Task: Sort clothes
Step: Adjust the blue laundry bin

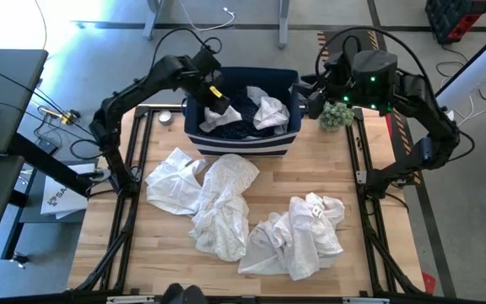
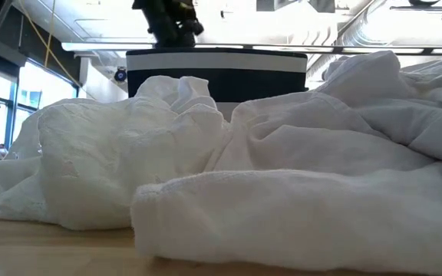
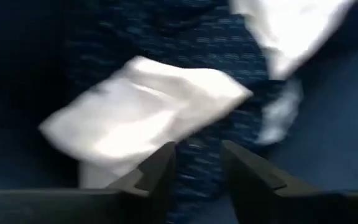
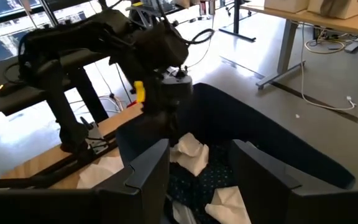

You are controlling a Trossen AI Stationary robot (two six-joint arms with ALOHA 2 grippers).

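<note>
Nearest the viewer, white clothes (image 1: 226, 203) lie crumpled in two heaps on the wooden bench (image 1: 369, 270), well apart from both tools. Farther back stands a navy bin (image 1: 241, 139) with white stripes. The left tool (image 3: 199, 163) hangs inside it, fingers slightly parted and holding nothing, directly above a dark patterned garment (image 3: 185, 56) and a white piece (image 3: 142, 109). The right tool (image 4: 201, 165) hovers at the bin's far right corner, fingers apart and empty, with more white cloth (image 4: 188, 152) below it.
</note>
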